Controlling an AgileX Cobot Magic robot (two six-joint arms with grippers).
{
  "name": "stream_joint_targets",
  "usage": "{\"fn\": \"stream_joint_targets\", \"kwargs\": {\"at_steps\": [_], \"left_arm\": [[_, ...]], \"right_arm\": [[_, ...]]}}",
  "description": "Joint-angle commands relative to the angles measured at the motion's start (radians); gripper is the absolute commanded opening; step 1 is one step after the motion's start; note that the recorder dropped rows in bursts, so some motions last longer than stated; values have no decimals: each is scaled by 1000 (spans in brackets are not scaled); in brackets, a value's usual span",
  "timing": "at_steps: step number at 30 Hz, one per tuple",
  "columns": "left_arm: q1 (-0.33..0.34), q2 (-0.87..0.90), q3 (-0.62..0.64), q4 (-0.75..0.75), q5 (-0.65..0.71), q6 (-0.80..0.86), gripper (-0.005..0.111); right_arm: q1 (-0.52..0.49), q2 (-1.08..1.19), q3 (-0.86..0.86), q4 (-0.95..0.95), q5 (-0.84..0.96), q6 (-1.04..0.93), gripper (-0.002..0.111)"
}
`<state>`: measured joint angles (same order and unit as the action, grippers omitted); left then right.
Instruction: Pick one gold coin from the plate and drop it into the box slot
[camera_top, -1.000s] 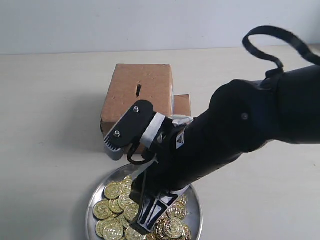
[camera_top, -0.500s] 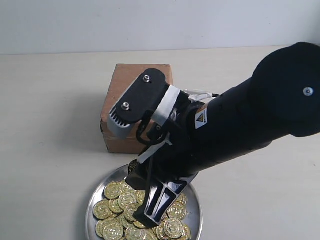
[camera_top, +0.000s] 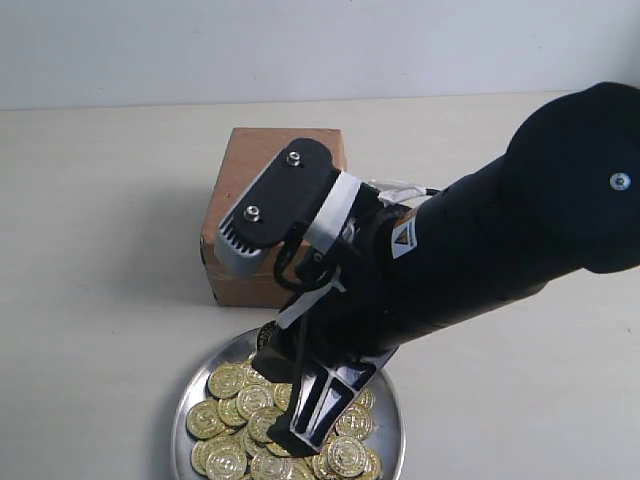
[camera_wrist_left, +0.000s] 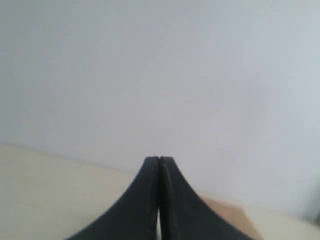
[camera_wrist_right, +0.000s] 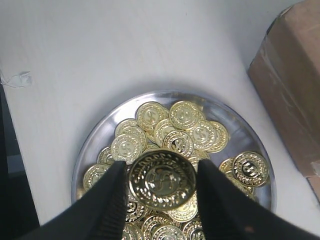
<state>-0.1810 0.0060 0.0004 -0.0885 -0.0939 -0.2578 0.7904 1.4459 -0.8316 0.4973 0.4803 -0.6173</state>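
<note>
On the pale tabletop the brown rectangular cardboard box is sitting upper centre of the exterior view, the round shiny silver metal plate bottom centre. The right gripper is hovering over the plate, pinching one gold coin by its edges. Box is lying up-frame from it; slot is hiding behind the right arm. The left gripper is pressing closed, empty.

Pale, matte tabletop; a brown box sits on it toward the back; a silver plate rests near it, in front, not touching.
</note>
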Motion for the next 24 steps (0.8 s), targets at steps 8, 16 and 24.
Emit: {"fn": "stream_joint_targets", "kwargs": {"at_steps": [8,16,24], "left_arm": [[-8,-6,-10,-4,-229,-308,0],[-21,137,-72,398,-133,-745,0],[-28,453,-199,865,-363,-1074,0]], "right_arm": [[1,-5,-5,1,4,-28,27],[1,-16,-5,1,4,-34,27],[1,-49,-5,1,4,-69,27]]}}
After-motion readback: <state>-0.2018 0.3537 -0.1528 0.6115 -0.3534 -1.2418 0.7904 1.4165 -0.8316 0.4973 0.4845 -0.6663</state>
